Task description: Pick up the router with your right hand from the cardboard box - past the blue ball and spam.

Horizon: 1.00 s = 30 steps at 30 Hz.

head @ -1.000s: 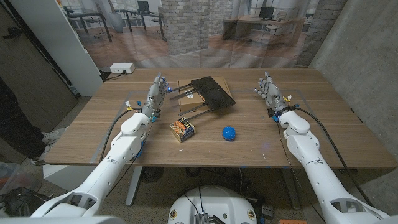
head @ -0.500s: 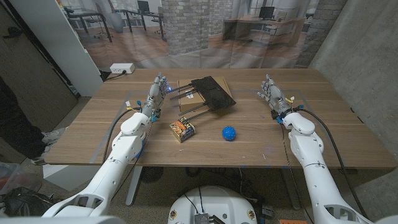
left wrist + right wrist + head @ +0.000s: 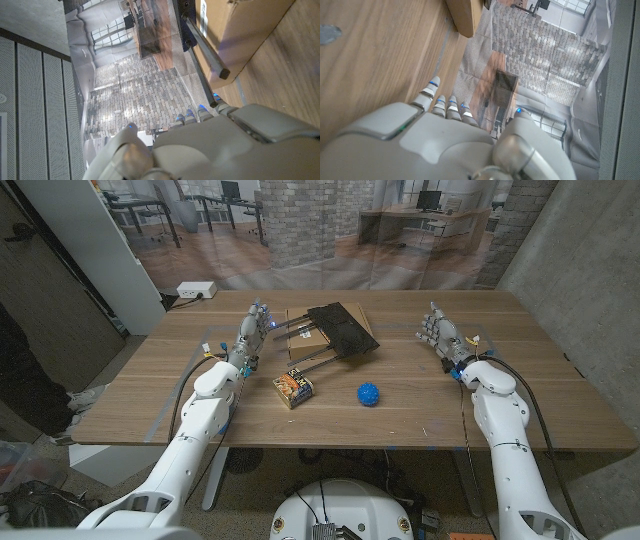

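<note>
The flat black router (image 3: 343, 328) with thin antennas sits on the brown cardboard box (image 3: 306, 332) at the wooden table's (image 3: 400, 420) far middle. The robot's right hand (image 3: 441, 335) is empty with fingers apart, well right of it, and the left hand (image 3: 251, 332) is empty just left of the box. The blue spiky ball (image 3: 369, 394) and spam tin (image 3: 293, 387) lie nearer the front.

Robot test cell in a lab or office. A wooden counter (image 3: 150, 395) stood before a printed backdrop (image 3: 330, 230) that showed an open-plan office with desks, monitors and a brick column. A grey concrete wall (image 3: 580, 270) closed the right side and a white panel (image 3: 90, 250) leaned at the left. A white power strip (image 3: 196, 290) lay on the far left corner of the counter.
</note>
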{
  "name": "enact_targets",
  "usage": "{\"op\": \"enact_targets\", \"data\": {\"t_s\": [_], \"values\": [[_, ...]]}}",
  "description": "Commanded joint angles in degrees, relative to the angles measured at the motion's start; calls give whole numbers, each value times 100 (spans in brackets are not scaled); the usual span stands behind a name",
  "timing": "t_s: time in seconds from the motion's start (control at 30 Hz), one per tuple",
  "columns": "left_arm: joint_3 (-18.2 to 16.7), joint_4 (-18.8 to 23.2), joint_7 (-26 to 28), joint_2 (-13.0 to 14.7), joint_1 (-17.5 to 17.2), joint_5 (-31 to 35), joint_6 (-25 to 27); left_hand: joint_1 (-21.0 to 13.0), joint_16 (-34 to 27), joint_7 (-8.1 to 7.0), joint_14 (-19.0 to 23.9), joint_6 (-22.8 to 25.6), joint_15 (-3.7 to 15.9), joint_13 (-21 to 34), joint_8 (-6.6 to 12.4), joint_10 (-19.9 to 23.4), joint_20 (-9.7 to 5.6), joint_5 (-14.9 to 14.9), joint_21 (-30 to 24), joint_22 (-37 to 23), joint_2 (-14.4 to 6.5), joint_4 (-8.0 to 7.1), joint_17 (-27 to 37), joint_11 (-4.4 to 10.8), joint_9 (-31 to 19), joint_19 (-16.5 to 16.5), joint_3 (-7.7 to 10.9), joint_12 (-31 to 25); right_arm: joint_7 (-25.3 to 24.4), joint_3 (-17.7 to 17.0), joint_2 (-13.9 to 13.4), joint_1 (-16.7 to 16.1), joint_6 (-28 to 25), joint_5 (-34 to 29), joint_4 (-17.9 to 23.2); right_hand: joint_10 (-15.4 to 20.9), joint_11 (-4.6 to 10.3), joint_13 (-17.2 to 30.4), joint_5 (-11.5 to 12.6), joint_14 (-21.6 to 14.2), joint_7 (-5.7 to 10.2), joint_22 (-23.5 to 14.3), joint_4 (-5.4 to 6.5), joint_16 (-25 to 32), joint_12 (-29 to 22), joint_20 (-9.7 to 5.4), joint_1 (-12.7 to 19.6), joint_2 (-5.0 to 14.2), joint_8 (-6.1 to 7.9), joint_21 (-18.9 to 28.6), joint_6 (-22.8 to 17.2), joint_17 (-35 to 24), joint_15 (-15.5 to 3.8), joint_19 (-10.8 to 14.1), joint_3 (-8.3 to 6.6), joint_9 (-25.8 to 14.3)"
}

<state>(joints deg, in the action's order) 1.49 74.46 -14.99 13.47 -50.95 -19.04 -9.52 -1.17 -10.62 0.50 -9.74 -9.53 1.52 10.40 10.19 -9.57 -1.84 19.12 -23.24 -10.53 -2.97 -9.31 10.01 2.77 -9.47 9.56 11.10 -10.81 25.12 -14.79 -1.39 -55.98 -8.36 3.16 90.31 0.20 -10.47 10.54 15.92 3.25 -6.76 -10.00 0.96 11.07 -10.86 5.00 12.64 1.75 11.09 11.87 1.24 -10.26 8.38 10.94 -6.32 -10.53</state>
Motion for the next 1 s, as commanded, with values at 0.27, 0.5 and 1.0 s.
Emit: {"op": "enact_targets", "data": {"t_s": [0.27,0.5,1.0], "values": [[-213,-87,-197,-180,68,232,49,-12,-30,-7,-1612,-1167,-4,19,18,-1069,-23,57,24,-30,-51,15,12,4,-31,1372,-56,-22,383,-397,216,-50,-814,339,296,40,-86,29,13,-77,-507,-11,-86,25,-60,-1,126,-4,35,37,-38,-10,24,110,-30,-24],[-260,-120,-233,-218,88,276,52,-14,-30,-6,-1613,-1169,-4,18,17,-1078,-23,61,30,-30,-54,16,12,0,-32,1369,-66,-20,494,-401,127,-124,-1050,329,495,76,-79,30,1,-94,-506,-11,-117,23,-71,8,168,-1,45,35,-69,-10,28,124,-39,-26],[-337,-190,-313,-255,123,352,85,-22,-28,-3,-1625,-1177,-9,18,14,-1083,-17,75,56,-31,-63,19,12,-4,-32,1374,-97,-21,781,-440,-40,-183,-1960,481,875,137,-129,31,-41,-204,-515,-12,-198,36,-79,59,270,0,50,64,-121,-11,74,264,-57,-30]]}}
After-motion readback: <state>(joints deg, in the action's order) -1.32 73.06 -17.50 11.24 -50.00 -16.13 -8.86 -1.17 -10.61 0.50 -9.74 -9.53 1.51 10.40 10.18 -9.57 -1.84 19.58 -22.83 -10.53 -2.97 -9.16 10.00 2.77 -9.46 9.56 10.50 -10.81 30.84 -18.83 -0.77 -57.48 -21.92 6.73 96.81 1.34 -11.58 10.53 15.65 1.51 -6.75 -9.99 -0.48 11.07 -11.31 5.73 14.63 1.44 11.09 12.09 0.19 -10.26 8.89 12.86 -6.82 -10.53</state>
